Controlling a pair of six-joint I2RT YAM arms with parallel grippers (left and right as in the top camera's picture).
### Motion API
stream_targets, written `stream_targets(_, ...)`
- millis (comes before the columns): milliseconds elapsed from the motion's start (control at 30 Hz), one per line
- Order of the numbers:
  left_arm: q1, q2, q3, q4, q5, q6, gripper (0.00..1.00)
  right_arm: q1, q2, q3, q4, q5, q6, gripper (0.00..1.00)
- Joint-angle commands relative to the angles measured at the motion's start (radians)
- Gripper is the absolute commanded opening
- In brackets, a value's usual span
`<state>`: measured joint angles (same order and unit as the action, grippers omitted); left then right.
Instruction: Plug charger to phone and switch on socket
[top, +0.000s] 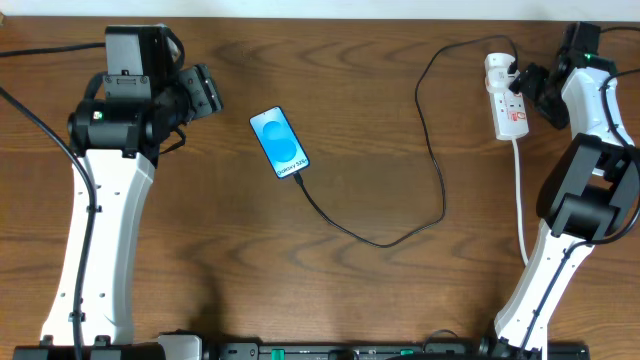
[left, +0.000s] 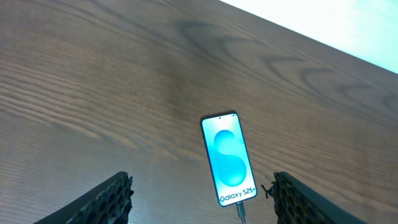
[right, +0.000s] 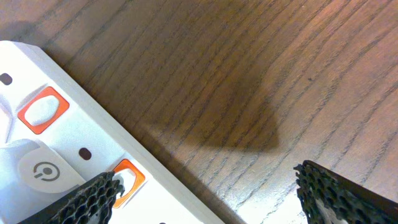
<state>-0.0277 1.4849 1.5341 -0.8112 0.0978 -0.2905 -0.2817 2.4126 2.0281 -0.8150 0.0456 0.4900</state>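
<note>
1. Wood-grain counter (top: 380, 120): broad bare room across centre and lower frame.
2. Two pincers, both spread: left pincer (top: 205, 90) upper left, apart from the phone; right pincer (top: 533, 88) upper right, at the socket.
3. One white oblong socket (top: 507, 100), upper right; two orange-red switches (right: 41, 109) show.
4. One glossy blue-screened phone (top: 279, 143), centre-left.
5. One thin black charger (top: 442, 195) loops from phone to socket.

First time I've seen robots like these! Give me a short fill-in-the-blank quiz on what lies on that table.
1. The phone has a lit screen coloured ___.
2. The black charger enters the phone at the end printed with the word ___.
3. The socket has a ___ body with red switches.
4. The left gripper is open and holds ___.

Missing words: blue; Galaxy; white; nothing.
</note>
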Motion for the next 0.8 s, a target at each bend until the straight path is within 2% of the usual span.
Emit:
stream_targets(0, 0.005, 0.011, 0.003, -0.003, -0.013, 0.009, 0.73, 0.154, 0.035, -0.02, -0.008, -0.263, -0.023, 0.93)
stream_targets(767, 0.005, 0.011, 0.003, -0.003, -0.013, 0.01, 0.73, 0.183, 0.035, -0.02, -0.002, -0.288, -0.042, 0.93)
